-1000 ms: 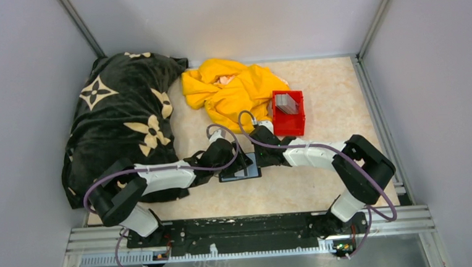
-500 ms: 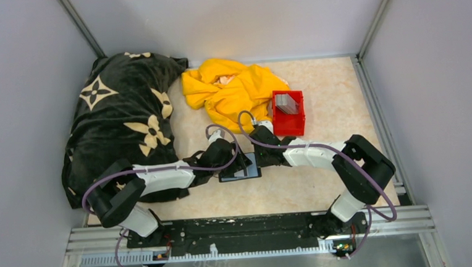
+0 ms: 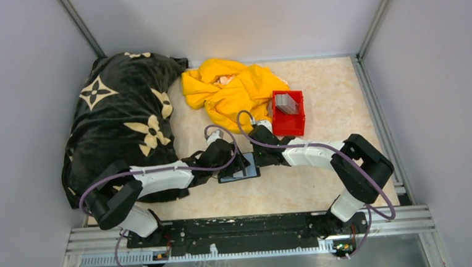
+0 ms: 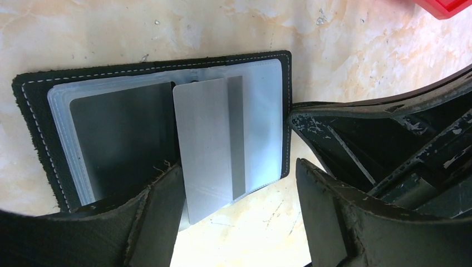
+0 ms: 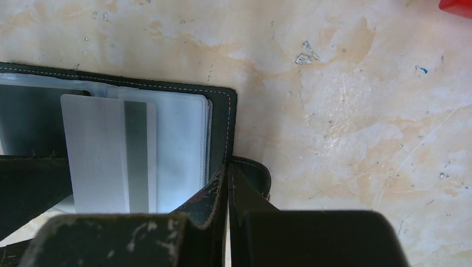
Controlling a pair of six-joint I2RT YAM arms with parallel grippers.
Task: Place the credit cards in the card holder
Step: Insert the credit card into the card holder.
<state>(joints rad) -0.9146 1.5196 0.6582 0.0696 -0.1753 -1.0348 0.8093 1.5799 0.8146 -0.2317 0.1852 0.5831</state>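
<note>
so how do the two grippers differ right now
The left gripper is open, its fingers either side of the silver card; the right gripper is shut, nothing visible between its fingers. The left gripper is at the wallet edge the card overhangs, the right gripper at the edge by the tab. Both are low over the open wallet.

Lab robot cell: grey panel walls (image 3: 14,91), aluminium frame rails (image 3: 421,214).

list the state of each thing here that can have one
card holder: open flat, slots up
credit card: lying on the holder, sticking out past its edge
left gripper: jaws open, straddling the card
right gripper: jaws shut, tip at the holder's edge
red bin: upright, grey cards inside
</note>
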